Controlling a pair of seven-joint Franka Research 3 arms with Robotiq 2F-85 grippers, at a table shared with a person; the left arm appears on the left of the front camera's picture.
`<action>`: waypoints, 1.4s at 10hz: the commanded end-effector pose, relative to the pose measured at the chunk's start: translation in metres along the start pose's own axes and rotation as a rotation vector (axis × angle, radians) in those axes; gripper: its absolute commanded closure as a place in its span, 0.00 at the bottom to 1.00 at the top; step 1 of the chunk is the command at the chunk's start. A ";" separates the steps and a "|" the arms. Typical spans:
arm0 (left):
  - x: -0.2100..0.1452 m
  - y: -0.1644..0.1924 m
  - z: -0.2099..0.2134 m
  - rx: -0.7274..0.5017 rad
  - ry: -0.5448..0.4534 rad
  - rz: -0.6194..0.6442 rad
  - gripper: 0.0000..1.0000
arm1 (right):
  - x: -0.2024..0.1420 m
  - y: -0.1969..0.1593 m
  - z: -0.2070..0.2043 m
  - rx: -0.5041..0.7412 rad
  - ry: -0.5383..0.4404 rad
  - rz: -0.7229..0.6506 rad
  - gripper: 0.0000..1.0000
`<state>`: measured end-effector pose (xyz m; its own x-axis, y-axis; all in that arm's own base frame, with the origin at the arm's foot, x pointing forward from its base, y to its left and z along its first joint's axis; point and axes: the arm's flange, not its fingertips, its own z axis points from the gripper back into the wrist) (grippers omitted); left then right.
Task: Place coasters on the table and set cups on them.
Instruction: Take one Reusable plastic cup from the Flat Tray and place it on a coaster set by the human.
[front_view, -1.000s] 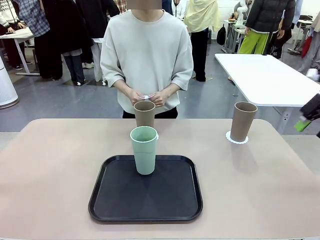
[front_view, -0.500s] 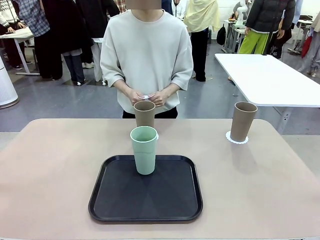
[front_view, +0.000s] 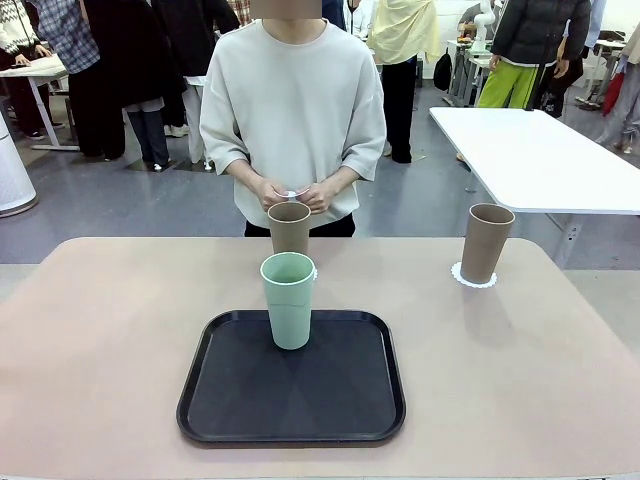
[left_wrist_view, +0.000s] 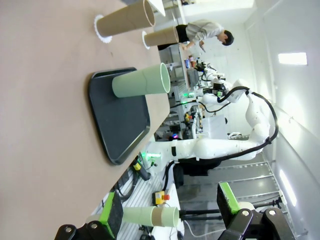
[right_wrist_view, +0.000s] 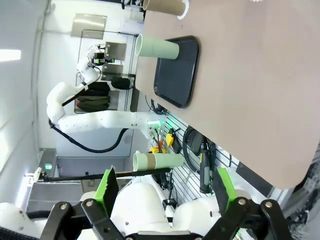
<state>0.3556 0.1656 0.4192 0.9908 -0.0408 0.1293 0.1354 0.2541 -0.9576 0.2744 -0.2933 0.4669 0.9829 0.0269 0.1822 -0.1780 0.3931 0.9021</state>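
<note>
While left gripper (left_wrist_view: 170, 207) and right gripper (right_wrist_view: 165, 189) gape wide, await the probable coaster (front_view: 291, 193) from the person (front_view: 292, 110), then grip the mint green cup (front_view: 288, 300) mid-body.

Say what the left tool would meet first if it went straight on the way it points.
Probably the mint-and-tan cup-like thing seen between the fingers of the open left tool, off the edge of the table; depth is unclear. The right arm stands farther off.
</note>
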 end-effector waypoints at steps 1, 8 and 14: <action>-0.002 -0.002 0.001 -0.008 -0.002 -0.007 0.00 | 0.004 -0.007 0.017 0.056 -0.054 0.036 0.00; -0.002 -0.002 0.001 -0.008 -0.002 -0.007 0.00 | 0.010 -0.015 0.012 0.020 -0.141 -0.015 0.00; -0.002 -0.002 0.001 -0.008 -0.002 -0.007 0.00 | 0.001 -0.019 0.018 0.059 -0.146 0.001 0.00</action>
<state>0.3556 0.1655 0.4192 0.9908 -0.0409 0.1292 0.1354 0.2541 -0.9576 0.2792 -0.3176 0.4572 0.9665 -0.1106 0.2317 -0.1808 0.3474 0.9201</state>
